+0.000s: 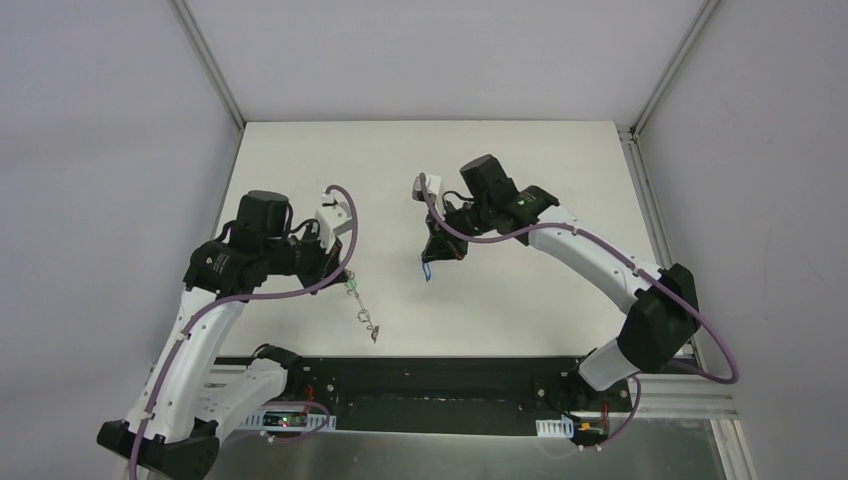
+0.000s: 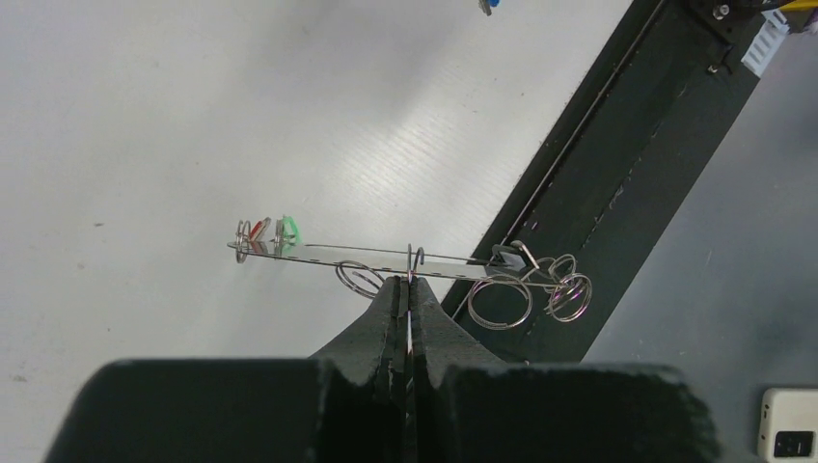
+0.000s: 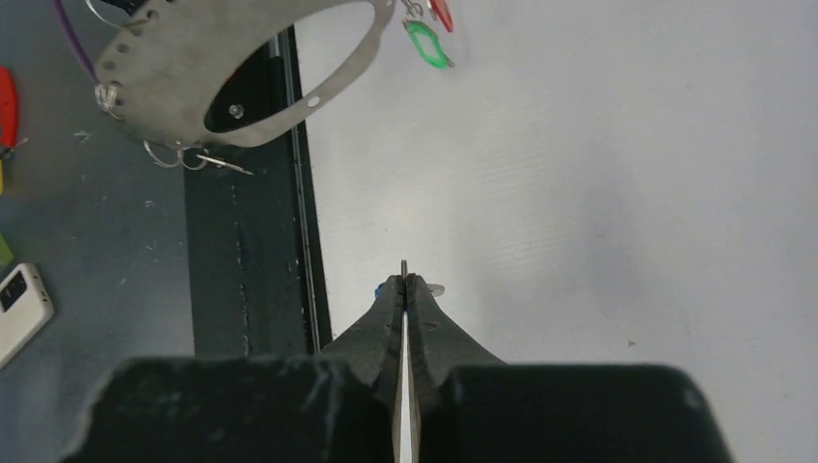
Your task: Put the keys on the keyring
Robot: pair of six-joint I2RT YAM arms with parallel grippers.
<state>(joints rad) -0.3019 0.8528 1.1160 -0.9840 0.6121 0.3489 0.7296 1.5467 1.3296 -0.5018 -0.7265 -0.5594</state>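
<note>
My left gripper (image 1: 338, 272) is shut on the keyring (image 2: 367, 254), a thin grey metal band seen edge-on in the left wrist view, and holds it above the table. A green tag (image 2: 287, 230) and a red tag (image 2: 257, 231) sit at its far end; small split rings (image 2: 500, 301) dangle from it. In the right wrist view the keyring (image 3: 154, 87) shows at the top left with the green tag (image 3: 427, 45). My right gripper (image 1: 432, 258) is shut on a key with a blue tag (image 1: 427, 272), held apart from the ring, to its right. Only the key's thin edge (image 3: 403, 270) shows between the fingertips.
The black base rail (image 1: 430, 385) runs along the table's near edge, below the dangling rings. A small white device (image 3: 19, 299) and a red object (image 3: 5, 101) lie off the table by the rail. Walls enclose the white table (image 1: 540, 170).
</note>
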